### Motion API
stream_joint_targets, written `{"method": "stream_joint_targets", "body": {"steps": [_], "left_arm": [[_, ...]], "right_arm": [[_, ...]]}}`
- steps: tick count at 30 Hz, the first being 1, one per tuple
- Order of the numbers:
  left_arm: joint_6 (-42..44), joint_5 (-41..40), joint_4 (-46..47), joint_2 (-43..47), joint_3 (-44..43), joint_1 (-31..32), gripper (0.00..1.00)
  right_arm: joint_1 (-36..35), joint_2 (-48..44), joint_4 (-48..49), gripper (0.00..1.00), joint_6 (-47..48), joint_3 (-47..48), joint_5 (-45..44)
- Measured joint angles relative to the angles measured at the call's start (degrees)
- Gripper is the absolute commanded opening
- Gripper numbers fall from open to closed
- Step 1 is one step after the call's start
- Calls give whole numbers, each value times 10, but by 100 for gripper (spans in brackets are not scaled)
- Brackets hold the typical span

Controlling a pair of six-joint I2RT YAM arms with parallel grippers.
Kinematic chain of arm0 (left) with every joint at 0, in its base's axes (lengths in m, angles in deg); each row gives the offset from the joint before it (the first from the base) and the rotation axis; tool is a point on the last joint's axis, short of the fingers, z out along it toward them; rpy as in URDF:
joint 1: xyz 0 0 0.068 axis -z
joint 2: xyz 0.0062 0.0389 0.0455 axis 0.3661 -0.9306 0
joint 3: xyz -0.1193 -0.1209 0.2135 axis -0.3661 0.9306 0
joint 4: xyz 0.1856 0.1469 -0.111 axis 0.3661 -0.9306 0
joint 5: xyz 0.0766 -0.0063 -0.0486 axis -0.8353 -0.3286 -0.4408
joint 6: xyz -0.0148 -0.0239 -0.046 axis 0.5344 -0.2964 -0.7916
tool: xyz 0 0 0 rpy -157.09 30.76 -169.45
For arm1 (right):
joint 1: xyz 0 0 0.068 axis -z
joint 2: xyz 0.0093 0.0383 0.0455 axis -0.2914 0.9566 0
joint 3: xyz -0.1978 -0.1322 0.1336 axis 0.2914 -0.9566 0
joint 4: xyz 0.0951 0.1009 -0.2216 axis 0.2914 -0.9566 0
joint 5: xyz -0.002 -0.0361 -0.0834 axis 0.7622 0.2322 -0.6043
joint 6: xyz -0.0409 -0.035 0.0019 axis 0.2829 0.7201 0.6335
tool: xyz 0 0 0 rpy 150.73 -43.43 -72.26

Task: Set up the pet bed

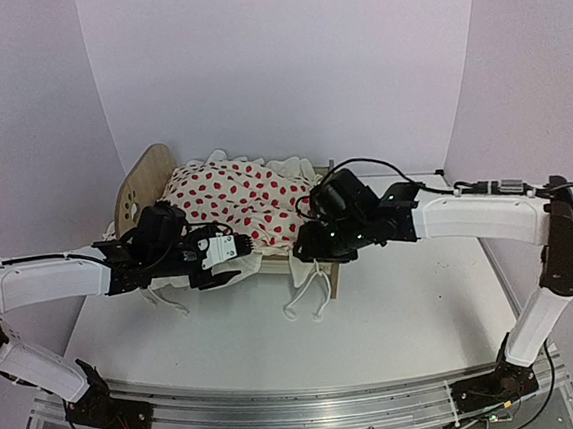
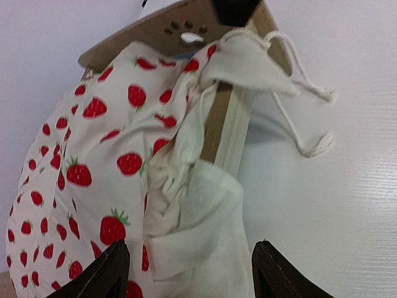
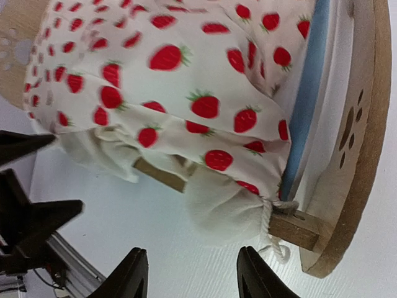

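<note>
Pet bed: light wood, smooth, matt, unpainted. Blanket: soft matt cloth, red-printed, with a crumpled cream ruffle. Tie cords: twisted white string, frayed ends. Bench: white, matt, faintly grained.

Bed sits mid-table, toward the back wall and at a slant. Headboard is left and rear, footboard right and nearer. Mattress lies inside the frame, its end against the footboard. Blanket lies on top, head to foot, its edge spilling over the near rail. One blanket corner is bunched at the near foot post, with a cord looped there. More cord trails on the table before the footboard. Left gripper is at the near rail, mid-length, blanket edge just ahead of it. Right gripper is at the near foot corner, to the right of the left one.
</note>
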Motion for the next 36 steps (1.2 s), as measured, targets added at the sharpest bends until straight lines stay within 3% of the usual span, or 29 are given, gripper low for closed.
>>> {"method": "stream_joint_targets", "body": {"steps": [4, 10, 14, 18, 22, 26, 31, 36], "left_arm": [[-18, -57, -1, 0, 22, -12, 66], [-70, -95, -5, 34, 87, -11, 65], [-123, -87, 8, 83, 117, -11, 65], [-128, -91, 59, 86, 147, -9, 69], [-91, -92, 114, 77, 190, -8, 70], [-33, -91, 177, 44, 206, -1, 72], [46, -72, 278, -10, 212, 9, 78], [109, -52, 349, -65, 209, 12, 75]], "right_arm": [[-26, 51, -22, 66, -59, 0, -41], [-70, 66, -26, 68, -133, 0, -84], [-73, 75, -10, 58, -147, 1, -107], [-69, 103, 7, 56, -150, 3, -127], [-65, 116, 28, 24, -141, -7, -139], [-59, 116, 57, 0, -120, -13, -147], [-50, 90, 79, 0, -96, -50, -138], [-34, 15, 78, 0, -74, -94, -98]]}}
